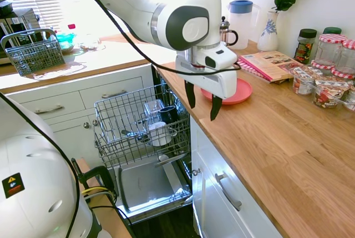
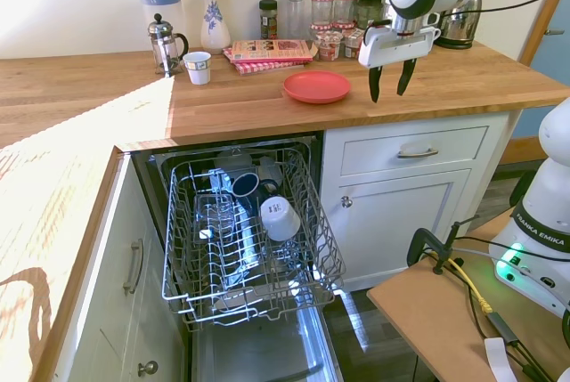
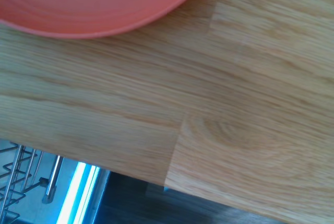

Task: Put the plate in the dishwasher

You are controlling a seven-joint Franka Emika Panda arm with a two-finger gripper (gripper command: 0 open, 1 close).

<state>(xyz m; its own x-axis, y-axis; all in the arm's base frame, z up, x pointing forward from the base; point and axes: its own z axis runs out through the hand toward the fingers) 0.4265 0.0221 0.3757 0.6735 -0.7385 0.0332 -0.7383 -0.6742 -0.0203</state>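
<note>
The gripper [image 2: 389, 93] hangs open and empty beside the plate [image 2: 316, 86] — it should drop over the near rim and pinch it.

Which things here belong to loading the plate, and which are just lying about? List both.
Job: plate; dishwasher with its rack pulled out; gripper, open above the countertop.

Lying about: French press, white cup, vase, book, jars, cutlery basket.

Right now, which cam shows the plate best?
Second exterior view: the whole plate lies unobstructed on the counter, the open gripper beside it. First exterior view: the gripper hides part. Wrist view: only a blurred arc of rim.
</note>
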